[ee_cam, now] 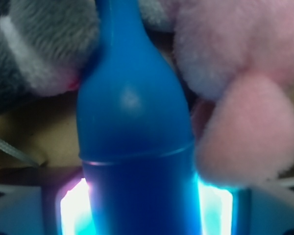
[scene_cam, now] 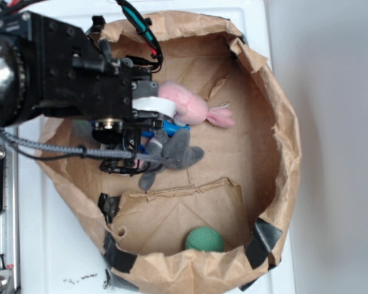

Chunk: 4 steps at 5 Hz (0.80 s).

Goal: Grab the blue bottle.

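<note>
The blue bottle [ee_cam: 134, 147] fills the middle of the wrist view, neck pointing away, its body lying between my two lit fingers. In the exterior view only a small piece of the blue bottle [scene_cam: 170, 130] shows, between a pink plush and a grey plush. My gripper [scene_cam: 146, 131] is down inside the paper bag over the bottle. In the wrist view my gripper [ee_cam: 142, 205] has both pads against the bottle's sides, shut on it.
A pink plush [scene_cam: 187, 104] [ee_cam: 235, 98] and a grey plush [scene_cam: 175, 153] [ee_cam: 34, 54] press against the bottle on either side. A small green ball [scene_cam: 203, 239] lies at the bag's near edge. The brown paper bag's rolled rim [scene_cam: 288, 141] surrounds everything.
</note>
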Each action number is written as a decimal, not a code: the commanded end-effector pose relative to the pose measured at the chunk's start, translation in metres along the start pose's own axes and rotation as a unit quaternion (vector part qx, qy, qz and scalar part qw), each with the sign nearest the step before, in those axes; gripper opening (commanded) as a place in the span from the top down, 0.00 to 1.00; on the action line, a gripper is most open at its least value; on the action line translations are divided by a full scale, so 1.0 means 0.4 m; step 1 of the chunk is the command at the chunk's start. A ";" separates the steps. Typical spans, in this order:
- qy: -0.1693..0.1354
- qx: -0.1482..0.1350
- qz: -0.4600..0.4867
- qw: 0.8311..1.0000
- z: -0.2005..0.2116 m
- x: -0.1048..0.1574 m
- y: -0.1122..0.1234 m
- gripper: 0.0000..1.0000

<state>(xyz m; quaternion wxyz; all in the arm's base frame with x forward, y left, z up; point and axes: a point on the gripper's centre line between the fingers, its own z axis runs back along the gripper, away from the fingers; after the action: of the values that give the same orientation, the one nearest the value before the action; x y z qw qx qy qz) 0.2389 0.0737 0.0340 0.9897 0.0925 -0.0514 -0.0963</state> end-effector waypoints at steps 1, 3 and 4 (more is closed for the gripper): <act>-0.018 -0.052 0.045 0.997 0.241 0.029 0.068 1.00; -0.046 -0.078 0.051 0.995 0.351 0.068 0.055 1.00; -0.053 -0.080 0.040 0.995 0.403 0.092 0.020 1.00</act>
<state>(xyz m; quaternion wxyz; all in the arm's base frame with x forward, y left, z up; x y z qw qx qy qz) 0.2612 0.0392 0.1773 0.9959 -0.0028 -0.0653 -0.0631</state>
